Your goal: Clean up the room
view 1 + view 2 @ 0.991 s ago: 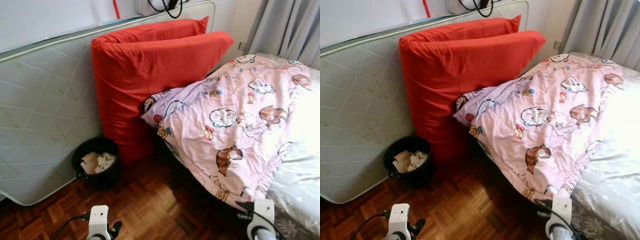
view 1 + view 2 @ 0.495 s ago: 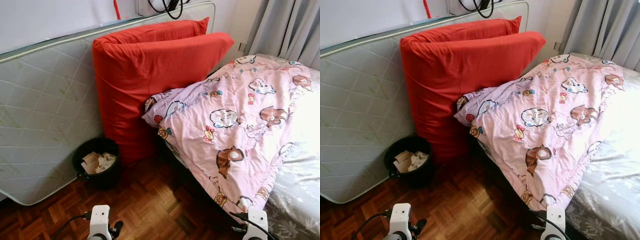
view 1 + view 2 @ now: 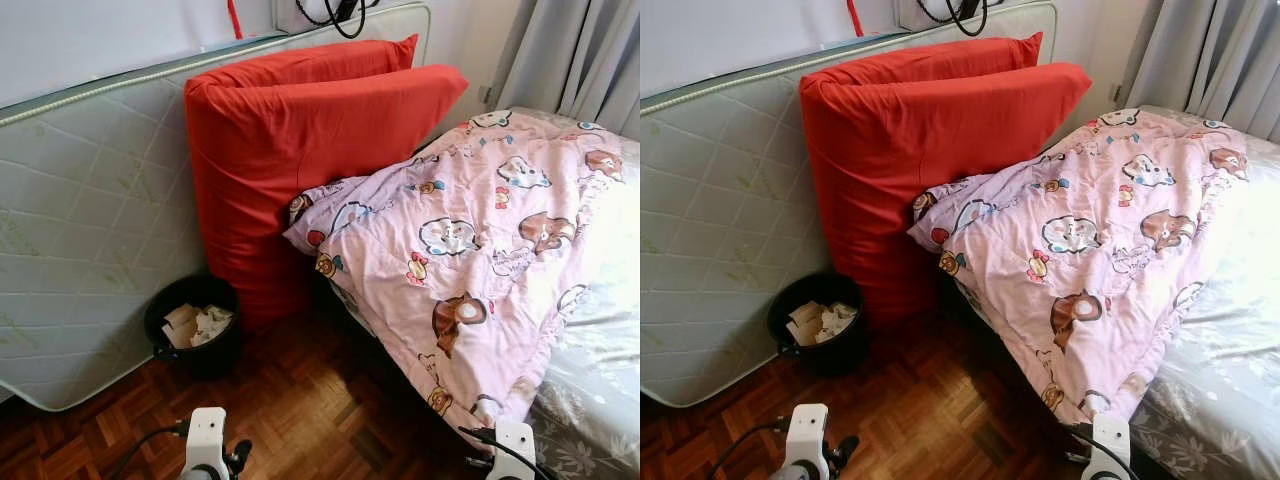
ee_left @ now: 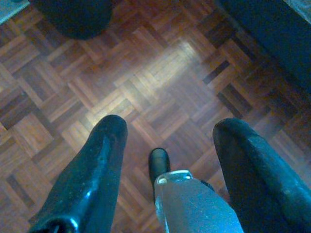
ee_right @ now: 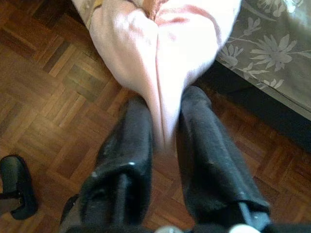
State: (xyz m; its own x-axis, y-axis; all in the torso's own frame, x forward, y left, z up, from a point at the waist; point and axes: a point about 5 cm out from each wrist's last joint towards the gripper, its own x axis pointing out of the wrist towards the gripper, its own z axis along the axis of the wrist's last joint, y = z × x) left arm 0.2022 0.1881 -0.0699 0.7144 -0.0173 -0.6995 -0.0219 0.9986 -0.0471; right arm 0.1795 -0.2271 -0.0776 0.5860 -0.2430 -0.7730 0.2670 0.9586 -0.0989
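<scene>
A pink cartoon-print blanket (image 3: 470,240) lies crumpled over the bed, its lower corner hanging off the bed's edge toward the floor. In the right wrist view my right gripper (image 5: 165,109) is shut on that corner of the blanket (image 5: 155,43), the cloth pinched between both black fingers just above the parquet. My right arm (image 3: 515,445) shows low beside the bed. My left gripper (image 4: 170,125) is open over bare parquet with nothing between its fingers; my left arm (image 3: 207,440) is at the bottom of the eye views.
One folded red cushion stands against a quilted mattress (image 3: 90,220) leaning on the wall. A black bin (image 3: 192,325) with crumpled paper sits at its foot. The bed has a grey floral sheet (image 3: 600,380). Grey curtains (image 3: 580,50) hang at the back right.
My right arm has dropped lower and slightly nearer, drawing the blanket's corner down the side of the bed. The left arm has barely shifted.
</scene>
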